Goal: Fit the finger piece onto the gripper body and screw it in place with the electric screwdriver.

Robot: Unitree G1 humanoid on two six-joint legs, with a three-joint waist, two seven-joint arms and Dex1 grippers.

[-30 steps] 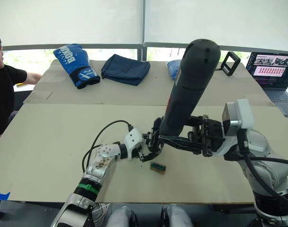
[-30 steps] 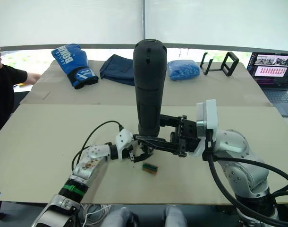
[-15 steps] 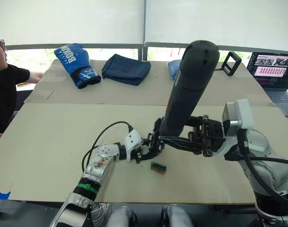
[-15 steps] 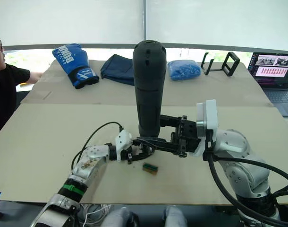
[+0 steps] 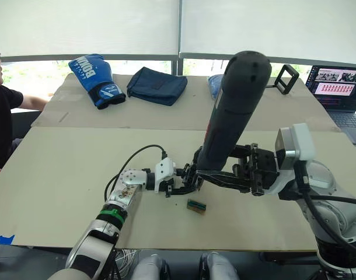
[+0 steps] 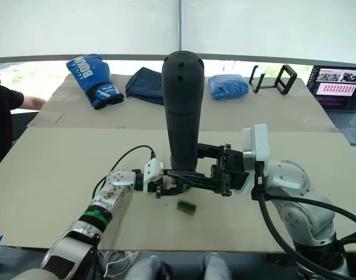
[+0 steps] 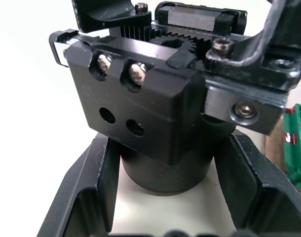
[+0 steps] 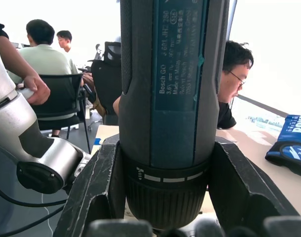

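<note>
The electric screwdriver (image 5: 233,105), a thick black cylinder, stands nearly upright over the middle of the table, rounded end up. My right gripper (image 5: 204,172) is shut on its lower part, and the right wrist view has both fingers (image 8: 98,192) pressed against its ribbed collar (image 8: 172,98). The bit is hidden. Right below it, my left gripper (image 5: 177,185) is shut on the round base of the gripper body (image 7: 155,113), a black assembly with gears and screw heads. I cannot pick out the finger piece from that assembly.
A small green-and-brown block (image 5: 195,205) lies on the table just in front of the grippers. At the back are a blue boxing glove (image 5: 95,79), a navy bag (image 5: 157,85), a blue bundle (image 6: 227,86), a black stand (image 5: 285,77) and a laptop (image 5: 340,87). A person (image 5: 3,116) sits at the left edge.
My left wrist has turned, so that arm now reaches the gripper body more level. The screwdriver and right arm have hardly moved. The person has leaned back.
</note>
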